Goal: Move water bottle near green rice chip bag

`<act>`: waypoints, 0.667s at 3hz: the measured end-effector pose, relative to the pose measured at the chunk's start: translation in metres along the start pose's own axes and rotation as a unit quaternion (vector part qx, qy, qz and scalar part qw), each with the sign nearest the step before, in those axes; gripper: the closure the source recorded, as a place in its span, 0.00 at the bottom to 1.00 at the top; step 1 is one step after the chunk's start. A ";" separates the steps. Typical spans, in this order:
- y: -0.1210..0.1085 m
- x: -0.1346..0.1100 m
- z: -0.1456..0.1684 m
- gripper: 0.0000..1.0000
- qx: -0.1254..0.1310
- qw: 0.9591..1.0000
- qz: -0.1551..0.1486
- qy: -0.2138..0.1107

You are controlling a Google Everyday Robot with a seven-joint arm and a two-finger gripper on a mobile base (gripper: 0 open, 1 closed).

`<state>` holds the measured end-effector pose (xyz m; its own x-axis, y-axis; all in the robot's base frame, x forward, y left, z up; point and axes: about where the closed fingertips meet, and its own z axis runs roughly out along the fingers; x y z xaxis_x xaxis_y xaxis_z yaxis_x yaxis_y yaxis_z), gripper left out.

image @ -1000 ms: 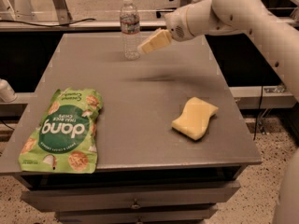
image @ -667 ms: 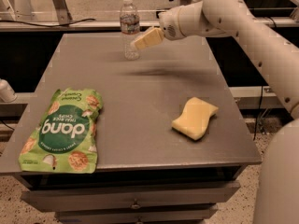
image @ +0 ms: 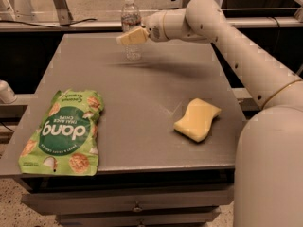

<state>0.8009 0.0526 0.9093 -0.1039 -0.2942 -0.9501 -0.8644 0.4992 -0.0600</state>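
The water bottle (image: 131, 13), clear and ribbed with a white cap, stands upright at the far edge of the grey table (image: 142, 103). My gripper (image: 131, 36) reaches in from the right at the bottle's mid-height. It is open, with the near tan finger (image: 135, 36) in front of the bottle's body, and the bottle's base rests on the table. The green rice chip bag (image: 64, 132) lies flat at the table's near left corner, far from the bottle.
A yellow wavy sponge (image: 197, 119) lies on the right side of the table. My white arm (image: 236, 46) spans the far right, above the table. A metal rail and frame (image: 61, 25) run behind the table. A white object (image: 5, 91) sits off the left edge.
My gripper has moved left along the far edge and now overlaps the bottle's middle. The bottle, bag and sponge have not moved.
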 end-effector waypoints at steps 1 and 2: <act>0.001 -0.001 0.005 0.41 0.003 1.000 0.009 -0.008; 0.008 -0.006 -0.003 0.64 0.010 1.000 0.014 -0.015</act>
<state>0.7932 0.0561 0.9158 -0.1122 -0.2549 -0.9604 -0.8514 0.5230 -0.0394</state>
